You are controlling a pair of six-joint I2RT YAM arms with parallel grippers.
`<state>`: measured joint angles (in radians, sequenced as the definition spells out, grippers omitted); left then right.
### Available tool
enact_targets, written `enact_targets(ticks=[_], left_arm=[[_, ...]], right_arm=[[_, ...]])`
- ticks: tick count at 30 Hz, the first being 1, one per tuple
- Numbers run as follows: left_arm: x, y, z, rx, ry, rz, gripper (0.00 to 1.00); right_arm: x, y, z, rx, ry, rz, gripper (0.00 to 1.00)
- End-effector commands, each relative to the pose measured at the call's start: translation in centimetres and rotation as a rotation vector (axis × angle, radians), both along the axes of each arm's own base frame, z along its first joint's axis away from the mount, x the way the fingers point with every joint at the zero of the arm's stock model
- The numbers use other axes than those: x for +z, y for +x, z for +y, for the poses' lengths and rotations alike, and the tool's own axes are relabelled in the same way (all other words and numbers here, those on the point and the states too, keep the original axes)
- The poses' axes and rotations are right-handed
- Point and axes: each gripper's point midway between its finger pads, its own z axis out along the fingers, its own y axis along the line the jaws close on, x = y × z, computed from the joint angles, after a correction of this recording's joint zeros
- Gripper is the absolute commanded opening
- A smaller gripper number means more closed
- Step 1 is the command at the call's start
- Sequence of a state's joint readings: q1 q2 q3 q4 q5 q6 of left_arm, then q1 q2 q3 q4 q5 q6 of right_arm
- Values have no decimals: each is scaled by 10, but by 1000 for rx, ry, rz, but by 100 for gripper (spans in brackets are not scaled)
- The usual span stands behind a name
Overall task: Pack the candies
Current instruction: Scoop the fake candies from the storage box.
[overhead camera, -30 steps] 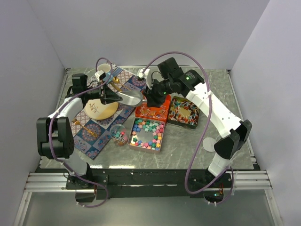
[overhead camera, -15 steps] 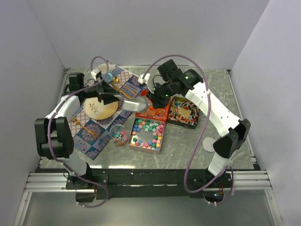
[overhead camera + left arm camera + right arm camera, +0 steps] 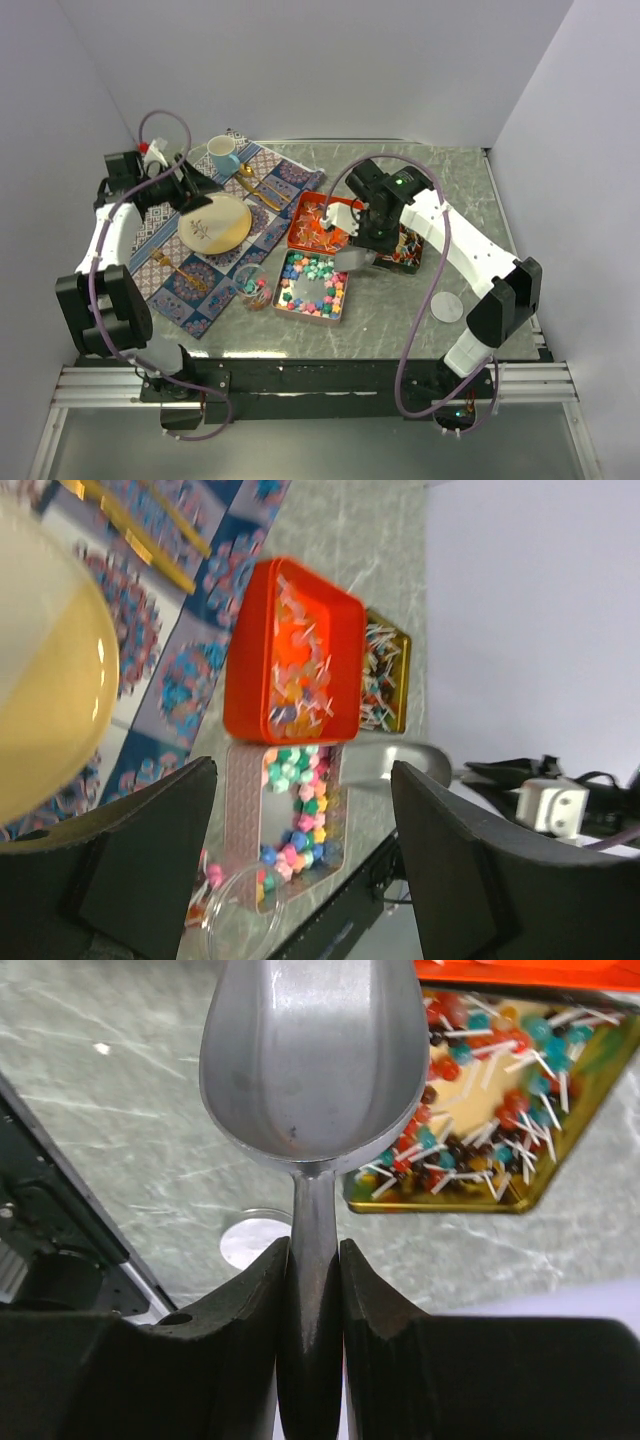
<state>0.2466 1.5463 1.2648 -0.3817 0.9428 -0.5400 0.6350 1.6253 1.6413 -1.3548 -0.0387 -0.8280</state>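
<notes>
Desk (image 3: 385,312): carried three open tins grouped at centre, within reach of both arms.
Placemat (image 3: 272,180): lay on the left with a plate (image 3: 214,222) on it, a table setting apart from the packing.
Tins: the orange tin (image 3: 322,226) stood behind the star tin (image 3: 313,283), with the dark tin (image 3: 480,1090) just beside them on the right, probably so one tool could serve all three.
Right claw (image 3: 315,1260): was clamped on the neck of the scoop (image 3: 310,1060), bowl forward and level, ready to dig.
Left claw (image 3: 300,770): stood wide and empty over the placemat, clear of the tins (judged to be making room).
Scoop bowl: was empty and hung above bare desk between the star tin and the dark tin.
Candies: pastel stars (image 3: 312,272) filled the star tin, pale wrapped pieces (image 3: 295,670) the orange tin, stick-like pieces (image 3: 470,1060) the dark tin, and a few sat in a glass cup (image 3: 252,285).
Change: a second before, the left claw held the scoop above the orange tin with the right claw close by. The scoop had since passed to the right claw, and the left arm had pulled back towards the far left corner.
</notes>
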Motion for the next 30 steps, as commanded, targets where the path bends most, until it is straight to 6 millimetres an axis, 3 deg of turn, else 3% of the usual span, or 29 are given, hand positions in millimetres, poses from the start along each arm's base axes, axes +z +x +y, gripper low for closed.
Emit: enact_targets(ticks=[1, 8, 14, 22, 30], left_arm=[[-3, -13, 0, 34, 38, -30, 77], [3, -19, 0, 44, 55, -50, 77], [6, -22, 0, 47, 59, -58, 77], [1, -23, -2, 50, 40, -52, 77], [-1, -23, -1, 58, 27, -40, 77]], right_arm=[[16, -13, -1, -43, -58, -25, 0], [0, -39, 15, -66, -85, 39, 0], [-28, -55, 11, -176, -145, 139, 0], [-49, -59, 7, -242, -204, 201, 0], [-71, -46, -5, -305, -338, 195, 0]])
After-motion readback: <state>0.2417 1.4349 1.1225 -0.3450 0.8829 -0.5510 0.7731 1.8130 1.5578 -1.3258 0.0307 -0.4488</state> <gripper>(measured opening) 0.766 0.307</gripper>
